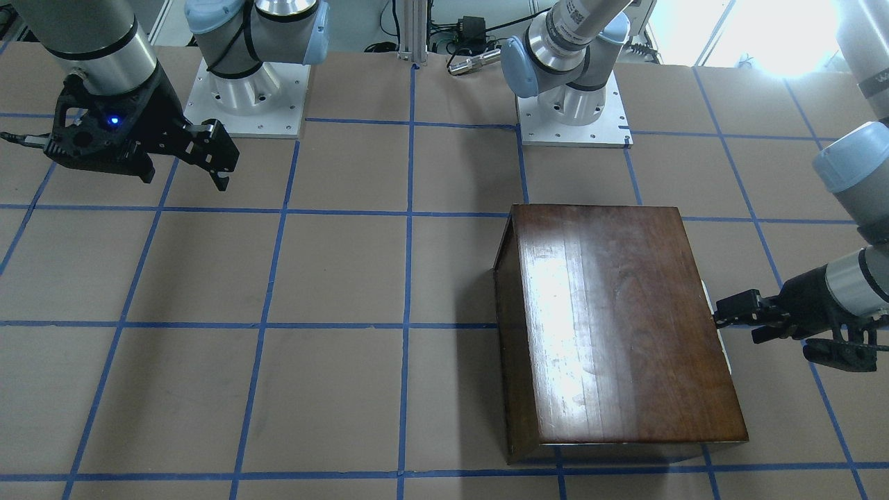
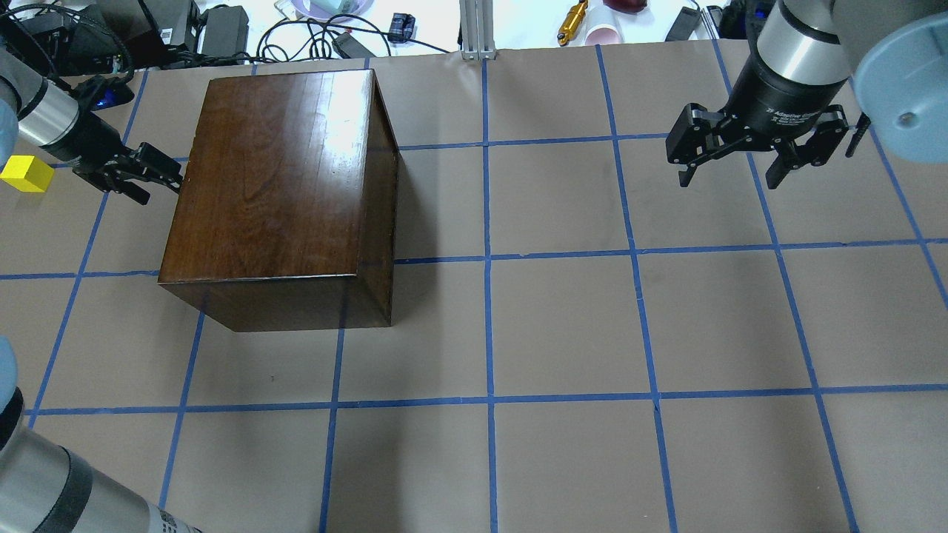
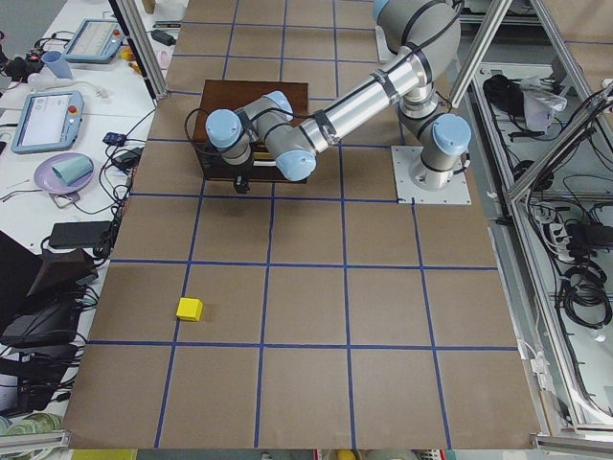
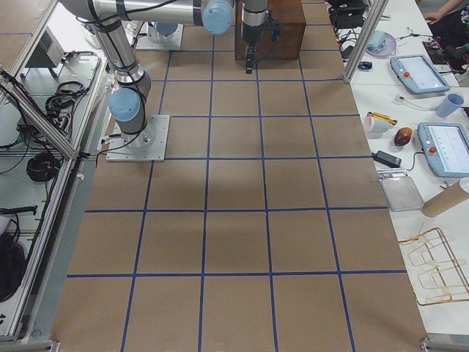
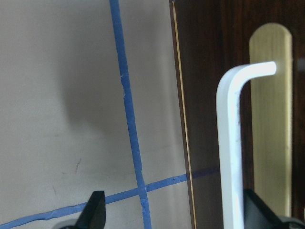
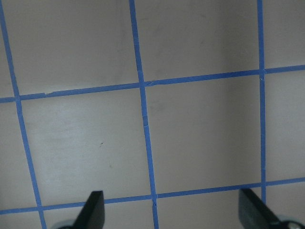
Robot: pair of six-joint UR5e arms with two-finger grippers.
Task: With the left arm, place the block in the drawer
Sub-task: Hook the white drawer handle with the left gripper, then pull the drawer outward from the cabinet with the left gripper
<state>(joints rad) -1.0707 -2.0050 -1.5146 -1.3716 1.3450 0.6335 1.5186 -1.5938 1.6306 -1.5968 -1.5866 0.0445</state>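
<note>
The yellow block (image 2: 26,175) lies on the table to the left of my left arm, apart from it; it also shows in the exterior left view (image 3: 190,309). The dark-brown box (image 2: 274,185) stands on the table with its drawer pushed in. The left wrist view shows the drawer's dark front panel (image 5: 209,95) and its white handle (image 5: 228,143). My left gripper (image 2: 152,178) is open at that face, with the handle between its fingers, close to one fingertip (image 5: 259,210). My right gripper (image 2: 729,174) is open and empty, far from the box.
Brown paper with blue tape lines covers the table (image 2: 563,326). Cables, chargers and small items lie along the far edge (image 2: 333,29). The arm bases (image 1: 246,97) stand on the robot's side.
</note>
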